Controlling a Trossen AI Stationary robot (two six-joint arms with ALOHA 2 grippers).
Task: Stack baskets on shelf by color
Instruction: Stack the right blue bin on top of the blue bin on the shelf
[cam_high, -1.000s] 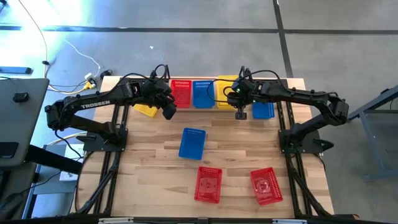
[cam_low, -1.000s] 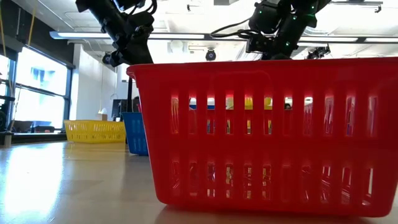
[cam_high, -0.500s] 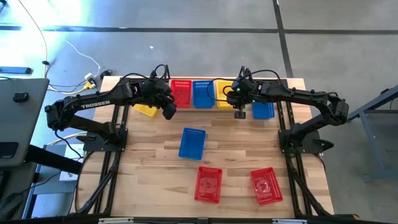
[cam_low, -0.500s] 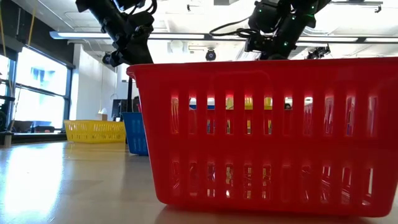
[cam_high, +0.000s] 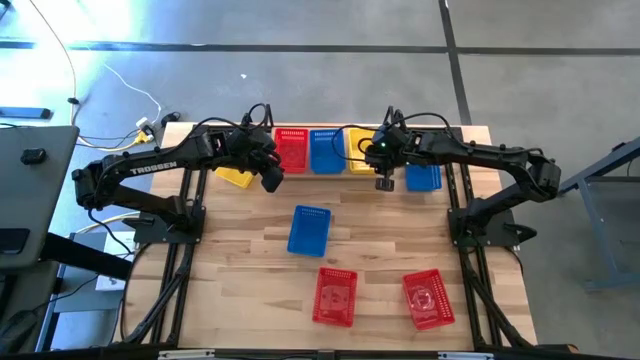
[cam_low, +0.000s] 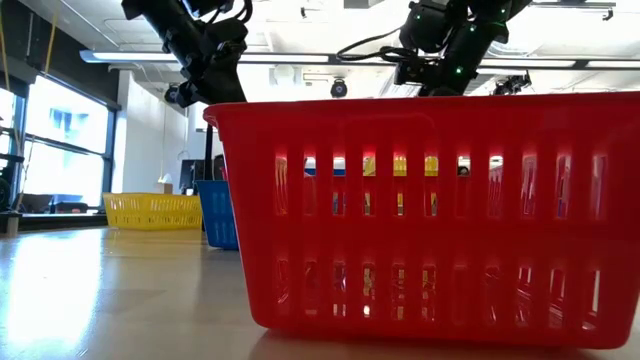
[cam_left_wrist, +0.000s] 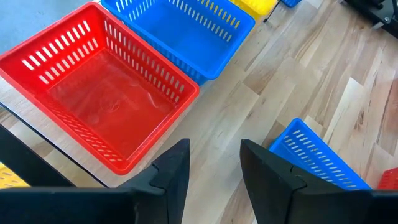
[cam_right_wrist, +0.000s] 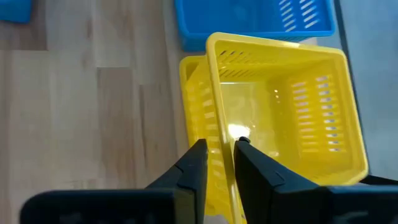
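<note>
A: How do the baskets look?
B: Small, shallow, slotted plastic trays. At the far edge of the table (cam_high: 250, 290) a red basket (cam_high: 291, 148), a blue basket (cam_high: 325, 150) and a yellow stack (cam_high: 361, 146) sit side by side in a row. Another blue basket (cam_high: 423, 177) lies just beside the yellow stack, a lone yellow basket (cam_high: 234, 176) lies near the left arm, and a blue one (cam_high: 309, 229) and two red ones (cam_high: 335, 296) (cam_high: 428, 299) lie nearer the front.

A: And the grippers?
B: The right gripper (cam_right_wrist: 216, 163) straddles the near wall of the top yellow basket (cam_right_wrist: 280, 106), which sits tilted and skewed over the yellow one beneath; its fingers (cam_right_wrist: 194, 163) are slightly apart, and whether they pinch the wall I cannot tell. The left gripper (cam_left_wrist: 214, 165) hangs released, grasping nothing, by the red basket.

A: Anything hard to make out?
B: From table height a red basket (cam_low: 420, 210) fills the picture and hides the row. No separate shelf is visible under the baskets.

A: Any change?
B: The right gripper has shifted slightly toward the yellow stack compared with a second ago; the baskets lie as before.
</note>
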